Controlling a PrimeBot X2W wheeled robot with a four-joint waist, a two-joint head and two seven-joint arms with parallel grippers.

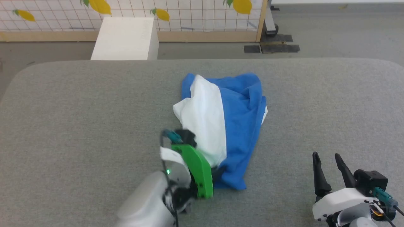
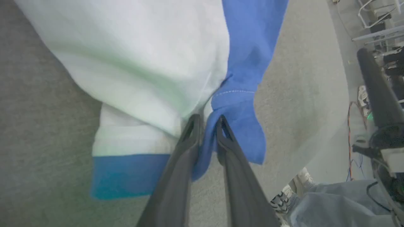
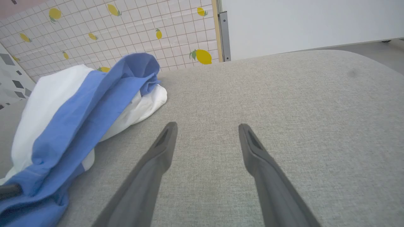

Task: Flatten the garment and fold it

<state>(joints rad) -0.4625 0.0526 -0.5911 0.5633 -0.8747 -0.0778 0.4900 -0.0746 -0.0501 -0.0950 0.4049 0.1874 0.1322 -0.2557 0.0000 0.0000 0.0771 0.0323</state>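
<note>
crumpled shirt (image 1: 221, 119) on grey tabletop (image 1: 79, 126), left pincer (image 2: 208, 121) narrow, letting go of its blue edge, right pincer (image 1: 326, 156) wide, well apart

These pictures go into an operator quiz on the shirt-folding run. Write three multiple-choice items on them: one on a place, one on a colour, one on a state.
1. Where does the left gripper meet the garment?
A. At its near edge
B. At its far edge
C. Nowhere; it is well apart

2. What colours is the garment?
A. Red and black
B. White and blue
C. All green

3. How does the right gripper stand?
A. Shut on the garment
B. Open, holding nothing
C. Shut on nothing

Key:
1 A: its fingers reach the end nearest the robot, with blue cloth between them.
2 B: white and blue cloth shows in every view.
3 B: its two fingers stand wide apart over the bare grey table.
</note>
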